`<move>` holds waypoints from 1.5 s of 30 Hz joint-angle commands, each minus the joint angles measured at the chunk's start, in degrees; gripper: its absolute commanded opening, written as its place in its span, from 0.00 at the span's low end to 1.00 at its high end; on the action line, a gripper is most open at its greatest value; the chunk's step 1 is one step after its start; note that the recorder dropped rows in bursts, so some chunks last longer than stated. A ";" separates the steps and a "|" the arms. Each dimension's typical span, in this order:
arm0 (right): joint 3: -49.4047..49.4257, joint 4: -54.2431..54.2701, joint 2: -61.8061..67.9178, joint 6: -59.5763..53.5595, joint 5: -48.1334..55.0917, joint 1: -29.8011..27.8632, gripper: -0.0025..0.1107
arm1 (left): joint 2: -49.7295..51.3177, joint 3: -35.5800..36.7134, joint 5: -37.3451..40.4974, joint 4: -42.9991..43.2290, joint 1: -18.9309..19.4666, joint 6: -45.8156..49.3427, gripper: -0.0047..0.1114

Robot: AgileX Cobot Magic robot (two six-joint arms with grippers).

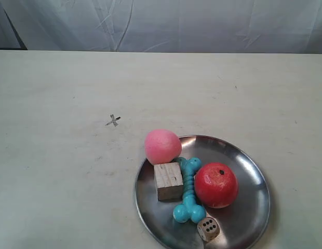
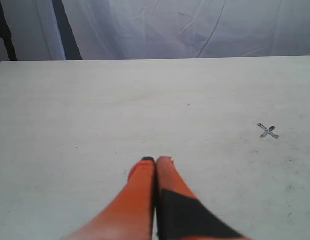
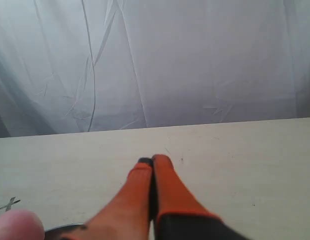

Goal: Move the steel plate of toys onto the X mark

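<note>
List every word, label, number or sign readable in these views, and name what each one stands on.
"X": a thin dark cross, the X mark, drawn on the table.
Black dots, not numerals, on the wooden die lying in the steel plate; the count on each face is too small to read with confidence.
No printed words, brands or numbers are visible in any view.

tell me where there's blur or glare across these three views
Exterior view: sharp, with a pale sheen on the shiny round steel plate. Left wrist view: the orange left gripper is blurred, the small dark X mark sharp. Right wrist view: the orange right gripper and the round pink ball are out of focus.
</note>
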 commanded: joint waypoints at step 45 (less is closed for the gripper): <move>0.12 49.96 -0.43 14.13 -14.69 -0.33 0.02 | 16.43 -23.11 -29.06 13.21 0.04 -29.47 0.04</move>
